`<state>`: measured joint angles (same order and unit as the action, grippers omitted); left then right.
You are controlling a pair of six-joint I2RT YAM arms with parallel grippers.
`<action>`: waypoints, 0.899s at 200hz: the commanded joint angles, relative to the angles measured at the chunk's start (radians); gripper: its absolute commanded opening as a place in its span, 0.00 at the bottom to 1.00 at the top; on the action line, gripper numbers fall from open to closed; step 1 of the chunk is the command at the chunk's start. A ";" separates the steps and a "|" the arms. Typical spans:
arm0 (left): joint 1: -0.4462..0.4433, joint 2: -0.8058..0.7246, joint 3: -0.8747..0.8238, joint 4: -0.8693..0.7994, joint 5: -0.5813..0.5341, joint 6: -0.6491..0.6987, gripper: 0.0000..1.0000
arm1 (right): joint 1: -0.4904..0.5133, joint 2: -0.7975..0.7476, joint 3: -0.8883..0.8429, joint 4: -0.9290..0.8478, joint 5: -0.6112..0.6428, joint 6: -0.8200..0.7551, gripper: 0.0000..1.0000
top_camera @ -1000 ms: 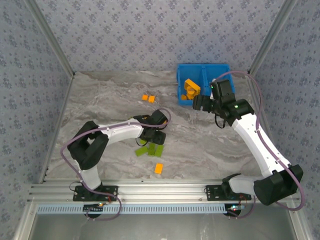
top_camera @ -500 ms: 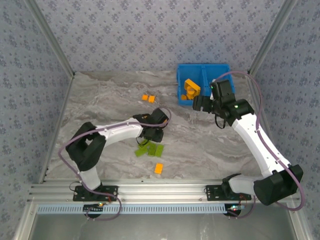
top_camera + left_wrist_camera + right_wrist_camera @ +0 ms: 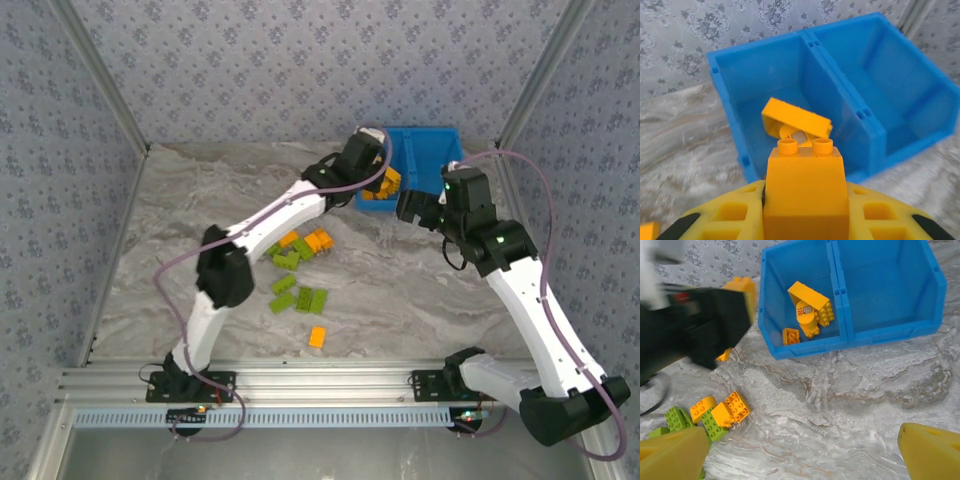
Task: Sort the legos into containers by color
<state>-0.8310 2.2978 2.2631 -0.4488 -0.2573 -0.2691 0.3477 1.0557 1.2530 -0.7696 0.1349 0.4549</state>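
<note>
Orange plastic bricks point(image 3: 809, 307) lie in the left compartment point(image 3: 782, 280) of the bright blue rectangular plastic bin point(image 3: 880, 334); left end effector point(image 3: 805, 215) clamps an orange brick point(image 3: 805, 182) near its front wall, right end effector point(image 3: 800, 454) released above grey marbled counter point(image 3: 865, 390).

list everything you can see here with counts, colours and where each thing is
table: one, grey marble pattern, under everything
bin: one, bright blue, two compartments, far side
orange bricks in bin: at least three, orange, left compartment
held brick: one, orange, gripped just short of the bin
loose orange bricks: about four, orange, three mid-table, one nearer the arm bases
loose green bricks: about seven, olive-green, two clusters mid-table
left gripper: one, yellow fingers, shut on the held brick, at the left compartment
right gripper: one, yellow fingers, open wide, above the table in front of the bin
</note>
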 commanded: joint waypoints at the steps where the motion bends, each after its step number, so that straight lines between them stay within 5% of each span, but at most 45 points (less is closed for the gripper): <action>1: 0.009 0.155 0.174 -0.058 -0.030 0.078 0.26 | -0.009 -0.044 -0.036 -0.048 0.023 0.016 1.00; 37: 0.020 0.328 0.371 -0.078 -0.011 0.045 0.37 | -0.014 -0.095 -0.102 -0.057 0.018 0.026 1.00; 71: 0.022 0.312 0.388 -0.075 0.029 0.020 0.63 | -0.016 -0.110 -0.112 -0.083 -0.009 0.020 1.00; 124: 0.008 0.120 0.371 -0.147 0.085 0.067 0.67 | 0.022 -0.142 -0.159 -0.115 -0.168 -0.053 0.98; 140: 0.011 -0.005 0.275 -0.161 0.088 0.080 0.67 | 0.119 -0.142 -0.208 -0.103 -0.249 -0.085 0.98; 180: 0.055 -0.477 -0.289 -0.069 -0.014 0.111 0.72 | 0.472 -0.008 -0.254 -0.172 -0.159 0.084 0.99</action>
<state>-0.8131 2.1048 2.2074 -0.5663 -0.1989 -0.1932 0.6724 0.9710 1.0302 -0.8776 -0.0177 0.4286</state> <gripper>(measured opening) 0.707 0.989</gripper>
